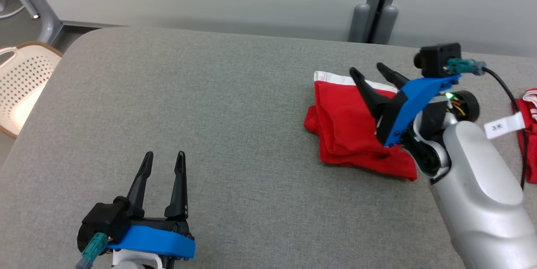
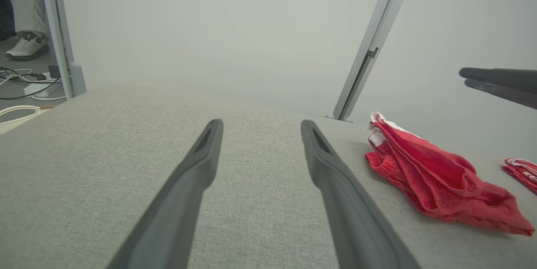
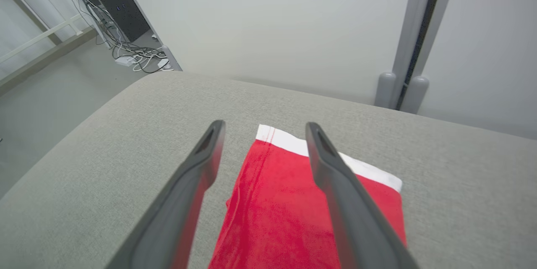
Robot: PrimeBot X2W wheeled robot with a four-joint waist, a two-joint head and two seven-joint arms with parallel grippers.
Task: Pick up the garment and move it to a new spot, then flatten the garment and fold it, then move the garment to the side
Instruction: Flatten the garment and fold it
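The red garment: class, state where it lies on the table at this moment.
In the head view the red garment lies folded on the right side of the grey table, beneath the open right gripper, far from the left gripper.

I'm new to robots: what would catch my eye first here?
A folded red garment with a white band lies on the right of the grey table. The right tool hangs over it, fingers spread, holding nothing; the left tool sits open near the table's front left.
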